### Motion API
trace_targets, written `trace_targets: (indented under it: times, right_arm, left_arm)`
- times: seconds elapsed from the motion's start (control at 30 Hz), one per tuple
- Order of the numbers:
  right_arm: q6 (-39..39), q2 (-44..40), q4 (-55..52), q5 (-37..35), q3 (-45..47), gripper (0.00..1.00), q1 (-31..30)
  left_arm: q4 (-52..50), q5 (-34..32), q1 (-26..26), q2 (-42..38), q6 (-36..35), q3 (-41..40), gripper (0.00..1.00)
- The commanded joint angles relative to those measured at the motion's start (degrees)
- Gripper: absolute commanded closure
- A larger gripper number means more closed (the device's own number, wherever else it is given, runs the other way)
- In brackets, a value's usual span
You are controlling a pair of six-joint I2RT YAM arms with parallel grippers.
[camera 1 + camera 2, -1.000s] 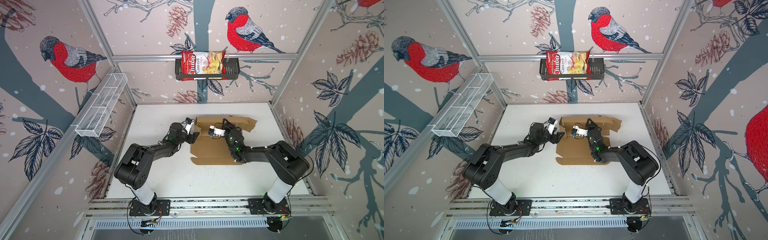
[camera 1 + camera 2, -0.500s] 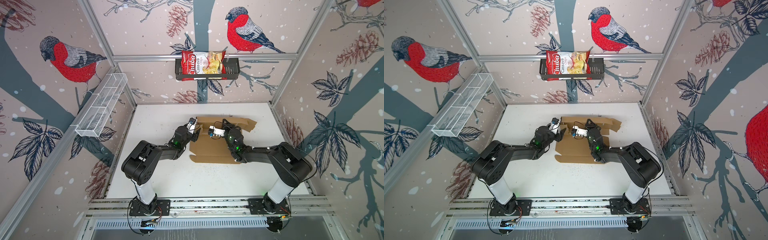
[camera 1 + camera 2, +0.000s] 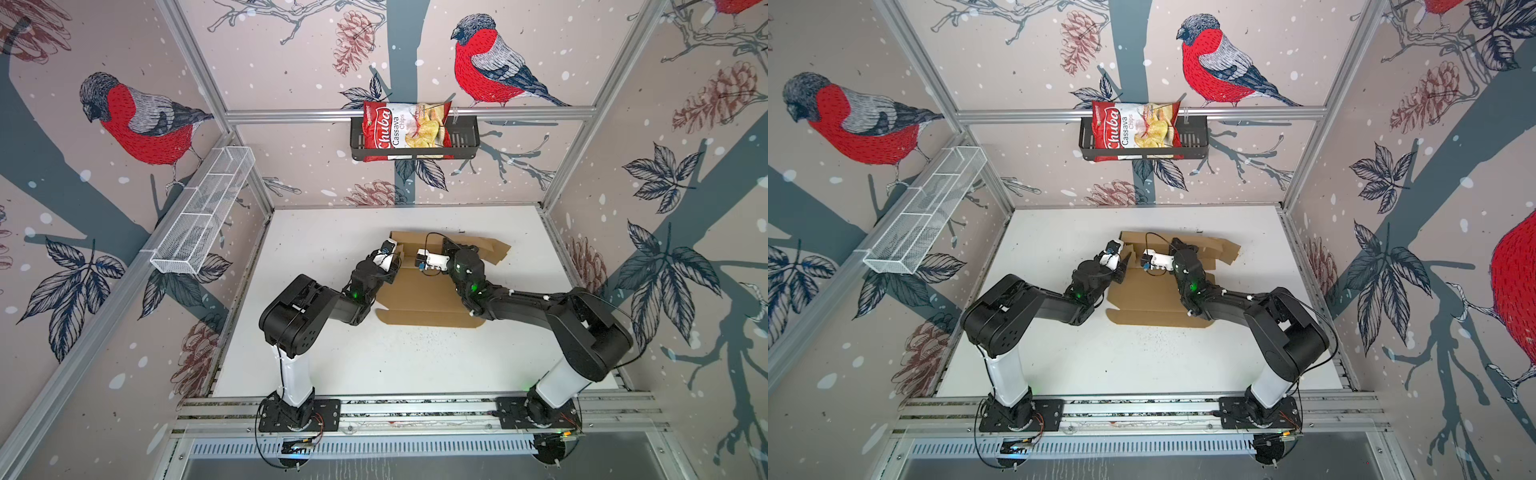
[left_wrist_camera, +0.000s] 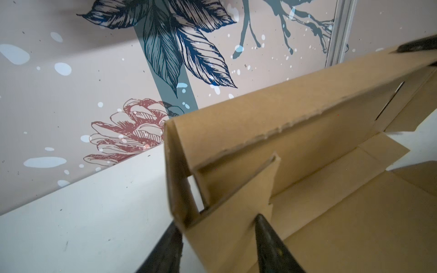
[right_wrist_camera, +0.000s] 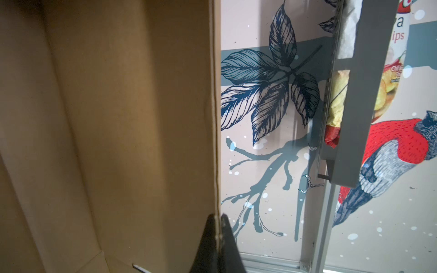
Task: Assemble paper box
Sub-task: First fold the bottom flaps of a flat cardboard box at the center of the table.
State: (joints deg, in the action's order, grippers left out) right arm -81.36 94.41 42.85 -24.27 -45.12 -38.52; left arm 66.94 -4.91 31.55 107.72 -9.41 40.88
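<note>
The paper box point(image 3: 419, 295) point(image 3: 1146, 295) is plain brown cardboard, lying mid-table with its back wall folded up. My left gripper point(image 3: 397, 259) point(image 3: 1126, 259) is at the box's back left corner. In the left wrist view its fingers point(image 4: 264, 231) stand on either side of the folded corner flap point(image 4: 227, 212), still apart, so the left gripper point(image 4: 217, 219) is not yet shut on it. My right gripper point(image 3: 448, 244) point(image 3: 1177, 243) reaches over the box floor. In the right wrist view the right gripper point(image 5: 218, 216) is shut on the thin upper edge of the raised back wall point(image 5: 118, 118).
A red chips bag point(image 3: 405, 131) sits in a black basket on the back wall. A white wire basket point(image 3: 203, 212) hangs on the left wall. Cage walls enclose the white table point(image 3: 332, 353). Flat cardboard flaps point(image 3: 494, 249) spread to the box's back right.
My left gripper stayed at the box's back left corner and narrowed its jaws around the folded flap. The right gripper kept its hold on the back wall.
</note>
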Motion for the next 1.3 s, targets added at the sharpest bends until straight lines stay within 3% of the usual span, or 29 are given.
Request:
trace_targets:
  times: [0.0,0.3,0.47,0.53,0.67,0.77,0.93,1.0,1.1,1.2,1.27]
  right_arm:
    - [4.29,-0.52,-8.46,4.69,-1.34,1.00,0.26]
    - [8.82,-0.89,-18.49,7.90,-5.20,1.00,0.74]
    - [12.08,-1.25,-24.13,9.50,-7.14,0.99,0.82]
    - [14.31,-1.54,-26.82,10.56,-8.28,0.93,0.67]
    - [21.26,-3.62,-37.97,14.89,-13.24,0.68,0.63]
    - [29.24,-6.52,-51.66,21.88,-20.83,0.57,0.88]
    - [44.09,-8.94,-69.65,40.21,-35.50,0.32,5.44]
    - [53.20,-8.82,-69.53,47.81,-37.83,0.24,8.94]
    - [60.31,-8.20,-69.31,60.13,-38.61,0.23,12.61]
    - [63.10,-8.00,-67.59,65.77,-37.25,0.21,12.73]
    - [69.76,-8.32,-60.01,65.39,-34.76,0.20,12.81]
  left_arm:
    - [8.32,-1.28,0.18,0.92,-1.61,1.19,0.57]
    - [10.13,-1.57,0.15,2.32,-0.42,0.87,0.77]
    - [9.06,-2.76,0.21,1.58,1.35,0.07,0.83]
    - [7.15,-2.98,0.27,1.28,1.64,0.17,0.87]
    - [7.60,-2.61,0.26,0.44,0.71,-1.96,0.90]
    - [10.72,-0.92,0.27,-0.11,-1.48,-4.99,0.91]
    - [8.38,5.75,0.14,-2.47,-3.01,-6.79,0.92]
    - [6.94,8.04,0.10,-3.28,-2.62,-7.02,0.92]
    - [5.67,9.17,0.24,-3.18,-1.80,-6.64,0.92]
    - [3.40,7.50,0.23,-3.26,-1.62,-5.53,0.92]
    - [2.10,7.50,0.26,-3.64,-2.72,-5.44,0.92]
